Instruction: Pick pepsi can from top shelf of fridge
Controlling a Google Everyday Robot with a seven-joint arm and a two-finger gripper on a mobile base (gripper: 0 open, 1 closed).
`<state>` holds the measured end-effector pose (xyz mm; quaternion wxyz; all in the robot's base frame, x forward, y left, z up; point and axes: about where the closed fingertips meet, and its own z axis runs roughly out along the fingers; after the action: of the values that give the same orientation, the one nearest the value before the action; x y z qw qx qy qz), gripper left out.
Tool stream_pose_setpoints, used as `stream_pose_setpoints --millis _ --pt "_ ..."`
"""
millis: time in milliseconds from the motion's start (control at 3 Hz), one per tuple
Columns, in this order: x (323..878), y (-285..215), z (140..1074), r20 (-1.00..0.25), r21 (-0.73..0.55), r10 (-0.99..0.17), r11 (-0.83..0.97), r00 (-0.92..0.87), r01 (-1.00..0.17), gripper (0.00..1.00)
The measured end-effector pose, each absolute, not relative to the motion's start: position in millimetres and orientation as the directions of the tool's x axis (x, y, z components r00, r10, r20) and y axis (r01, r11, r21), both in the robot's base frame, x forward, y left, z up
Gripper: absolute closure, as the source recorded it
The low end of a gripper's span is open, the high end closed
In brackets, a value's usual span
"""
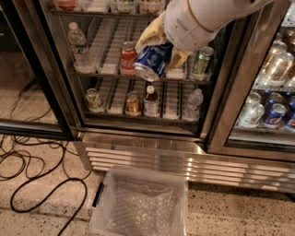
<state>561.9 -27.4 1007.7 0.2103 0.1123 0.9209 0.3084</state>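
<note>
My gripper, with yellowish fingers under the white arm, is shut on the blue pepsi can. It holds the can tilted on its side in front of the open fridge, level with the middle rack. The top shelf runs along the upper edge of the view, with only the bottoms of a few items showing. A red Coca-Cola can and a green can stand on the middle rack behind the held can.
A clear plastic bin sits on the floor below the fridge. Black cables loop on the floor at left. Water bottles, a jar and cans fill the lower racks. Behind the right glass door are more cans.
</note>
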Motion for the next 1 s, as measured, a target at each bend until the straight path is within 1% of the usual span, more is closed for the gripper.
stream_pose_setpoints --millis 333,667,1000 --pt "514.8 30.1 976.8 -0.182 0.676 0.247 0.735 -0.952 0.061 1.0" --pt "481.4 70.7 958.8 -0.084 0.712 0.146 0.7 -0.986 0.043 1.0" --pt "477.7 75.2 960.5 -0.076 0.719 0.138 0.693 -0.987 0.042 1.0"
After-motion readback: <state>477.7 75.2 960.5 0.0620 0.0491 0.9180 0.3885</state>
